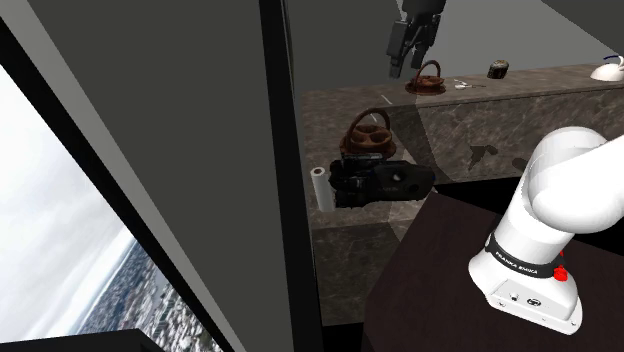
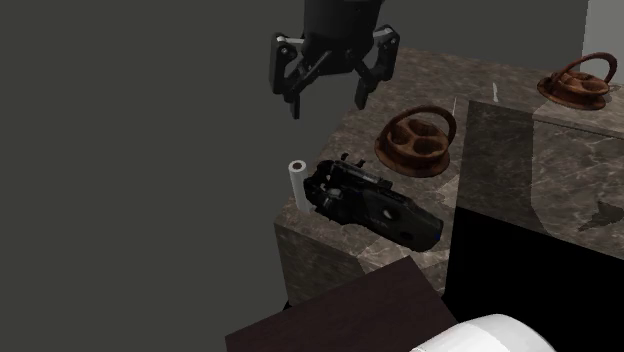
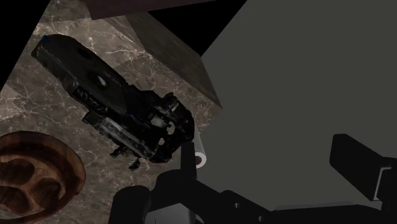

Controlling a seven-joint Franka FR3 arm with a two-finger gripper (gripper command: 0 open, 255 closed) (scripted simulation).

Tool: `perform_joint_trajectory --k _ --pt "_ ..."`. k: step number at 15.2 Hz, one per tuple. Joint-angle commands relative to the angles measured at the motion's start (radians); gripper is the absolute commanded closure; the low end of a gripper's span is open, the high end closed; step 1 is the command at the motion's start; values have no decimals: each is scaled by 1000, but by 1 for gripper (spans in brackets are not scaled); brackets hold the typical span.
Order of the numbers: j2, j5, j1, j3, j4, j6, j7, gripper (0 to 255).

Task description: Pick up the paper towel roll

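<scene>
Gripper (image 3: 271, 167): lower frame, fingers spread, empty. Paper towel roll (image 2: 297, 181): white, upright, left of centre, at counter (image 2: 325, 252) edge beside black appliance (image 2: 378, 205). Risk: descending finger clips appliance or tips roll off.

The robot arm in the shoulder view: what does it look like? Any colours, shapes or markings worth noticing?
The white robot arm is glossy, built from thick rounded segments. A black band with white lettering that seems to read Franka Emika rings its lower part, and a small red knob sits just beside it. At the far end, the all-black gripper is blocky, with two slim fingers.
</scene>
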Motion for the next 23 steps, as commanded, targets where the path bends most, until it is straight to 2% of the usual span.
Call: perform_joint_trajectory --k 1,12,23 --pt "0 0 0 0 0 0 0 0" --pt "269 -12 6 -45 -102 363 -54 0" --pt "656 22 20 -86 -33 673 -127 0"
